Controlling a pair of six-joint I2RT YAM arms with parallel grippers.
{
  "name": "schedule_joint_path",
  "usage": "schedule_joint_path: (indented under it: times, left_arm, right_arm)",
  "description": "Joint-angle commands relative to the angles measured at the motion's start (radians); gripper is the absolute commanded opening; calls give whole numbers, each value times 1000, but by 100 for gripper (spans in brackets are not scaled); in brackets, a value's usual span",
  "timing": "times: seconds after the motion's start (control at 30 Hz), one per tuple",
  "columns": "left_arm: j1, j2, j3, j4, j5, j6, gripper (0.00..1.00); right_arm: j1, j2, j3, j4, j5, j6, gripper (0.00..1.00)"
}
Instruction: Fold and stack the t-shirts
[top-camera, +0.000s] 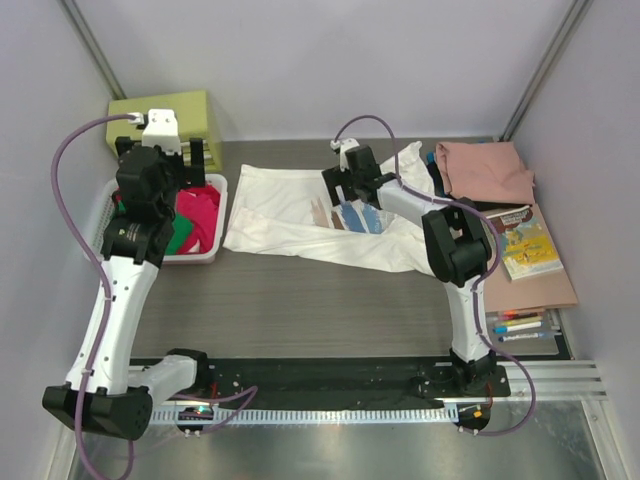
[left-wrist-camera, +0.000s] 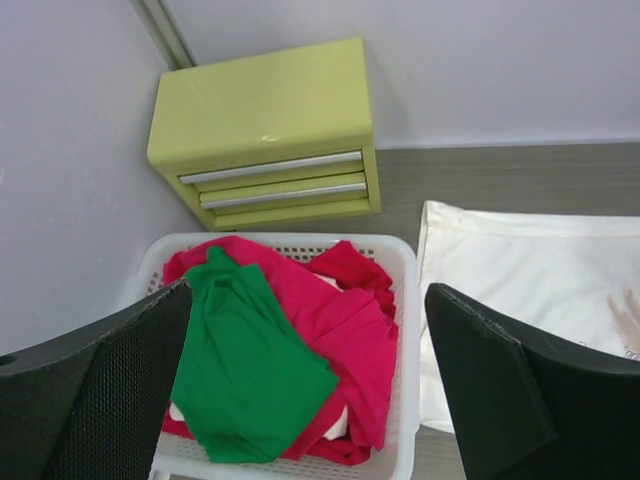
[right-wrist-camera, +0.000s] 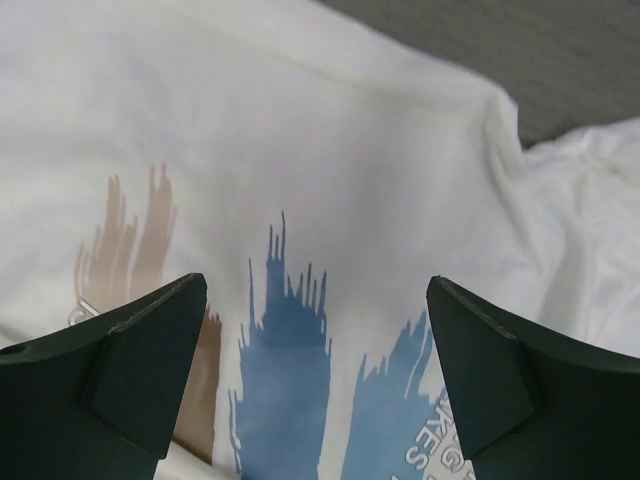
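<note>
Left gripper (left-wrist-camera: 308, 288): I see it wide, above the basket (top-camera: 215, 255) at 10 o'clock.
Right gripper (right-wrist-camera: 316, 283): wide, over white t-shirt (top-camera: 290, 205), 12 o'clock.

Basket (top-camera: 195, 258) left (drawers (top-camera: 185, 110) behind), spread shirt (top-camera: 280, 205) centre, book (top-camera: 530, 245) right

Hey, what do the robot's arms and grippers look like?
Both arms have white links and black joints: left arm, right arm. A purple cable loops along each. The left gripper and right gripper have black wedge-shaped fingers.
</note>
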Motion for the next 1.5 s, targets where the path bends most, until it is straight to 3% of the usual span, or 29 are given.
schedule_joint_path:
  times: [0.0, 0.17, 0.9, 1.47]
  left_arm:
    - [13, -14, -29, 10, -47, 54, 100]
    - [18, 3, -22, 14, -44, 57, 100]
    - [29, 9, -51, -1, 5, 32, 100]
    - [29, -9, -58, -6, 22, 54, 100]
  right_arm:
    - [31, 56, 186, -9, 6, 18, 98]
    - [60, 82, 170, -24, -32, 44, 98]
    - [123, -140, -391, 114, -64, 146, 98]
    - [123, 64, -152, 77, -63, 134, 98]
